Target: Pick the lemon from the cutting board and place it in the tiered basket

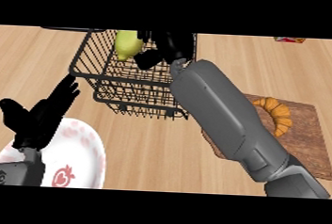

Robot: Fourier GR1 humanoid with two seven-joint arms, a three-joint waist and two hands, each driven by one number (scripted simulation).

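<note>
One lemon sits over the tiered basket, pinched in the right hand; the left hand rests open, fingers straight.

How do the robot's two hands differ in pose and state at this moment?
The right hand is stretched far out over the tiered basket, while the left hand sits near the lower left above the plate. The right hand's fingers curl round the lemon; the left hand's are straight, pointing up, holding nothing. The right hand is partly cut off by the top edge of the view; the left hand shows fully. Both are black on grey forearms.
</note>
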